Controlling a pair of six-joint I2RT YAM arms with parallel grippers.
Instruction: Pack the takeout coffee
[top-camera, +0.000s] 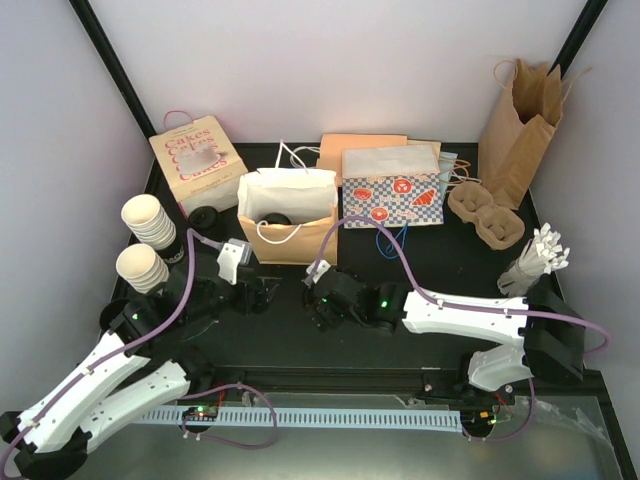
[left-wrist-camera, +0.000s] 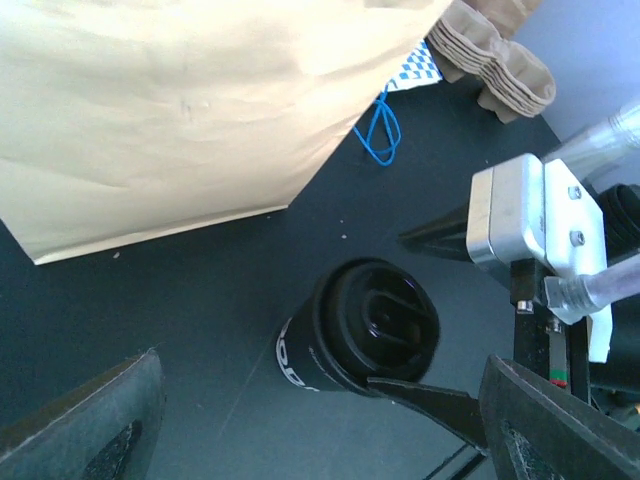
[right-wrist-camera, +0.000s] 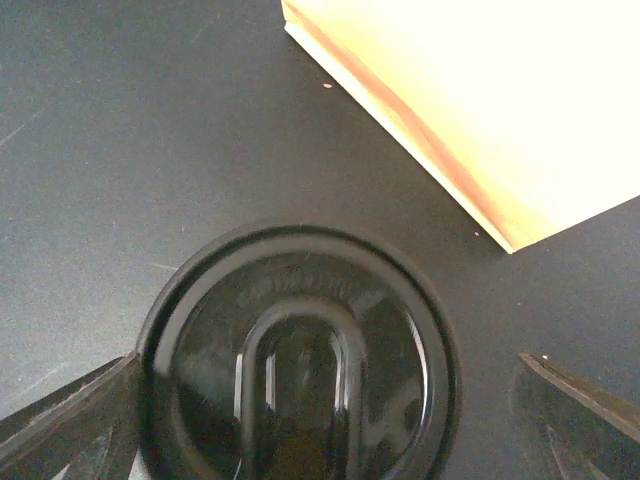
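Cup location: the takeout coffee (left-wrist-camera: 370, 330) stands on the dark worktop (top-camera: 430, 260), just in front of the tan paper bag (top-camera: 290, 225) and apart from it; its black lid (right-wrist-camera: 300, 360) is seated, and the bit of side wall that shows is dark with pale lettering. Right hand (top-camera: 316, 298) is spread and straddles the cup. In the right wrist view one finger (right-wrist-camera: 90, 410) lies at the lid's edge, and the other stands off with a clear gap. Left hand (top-camera: 265, 295) is also spread, holds nothing and sits near the cup on the opposite side. Assessment: the step in hand is the grasp, not yet made. The cup sits off-centre between the right fingers, so closing now would likely nudge it sideways; shift the hand until both gaps match. Grip the wall below the lid rim, not the lid, which could pop off. Apply only enough pressure to hold paper without denting it. Keep the cup upright on the lift and clear the bag's rim before lowering.
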